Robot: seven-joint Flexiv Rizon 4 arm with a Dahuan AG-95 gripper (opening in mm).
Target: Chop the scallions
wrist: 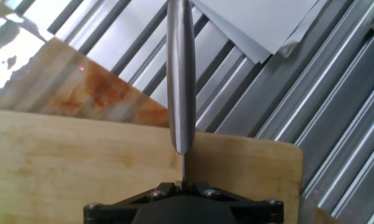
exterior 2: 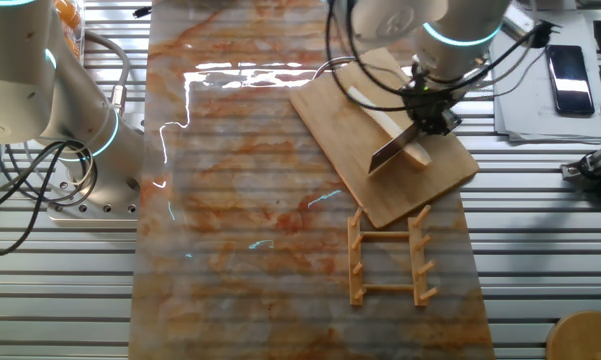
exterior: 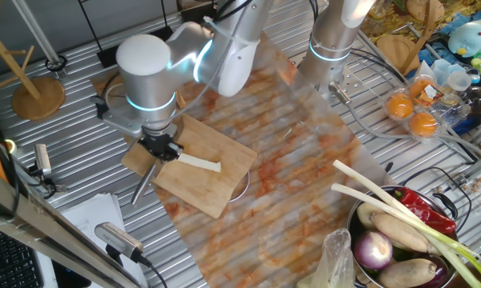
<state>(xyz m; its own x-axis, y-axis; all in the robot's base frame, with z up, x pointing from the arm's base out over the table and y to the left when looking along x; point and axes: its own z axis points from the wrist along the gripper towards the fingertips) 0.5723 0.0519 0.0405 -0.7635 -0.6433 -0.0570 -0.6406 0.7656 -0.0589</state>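
Arm bent low over cutting board [exterior: 200, 172]; gripper [exterior: 160, 149] clamped on knife [exterior: 147, 182] beside a scallion stalk

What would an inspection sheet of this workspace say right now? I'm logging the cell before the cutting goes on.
Surface: ribbed metal table under a stained clear sheet; wooden cutting board on top.
Job's things: one pale scallion stalk lies whole on the board.
Gripper: gripper shut on a knife, blade slanting down by the stalk's end.
Clutter: wooden rack, bowl of vegetables, long green-leaved stalks, oranges in a tray, papers, phone.
Cables: cables loop round the second arm's base.
Surroundings: wooden stand at the table edge.
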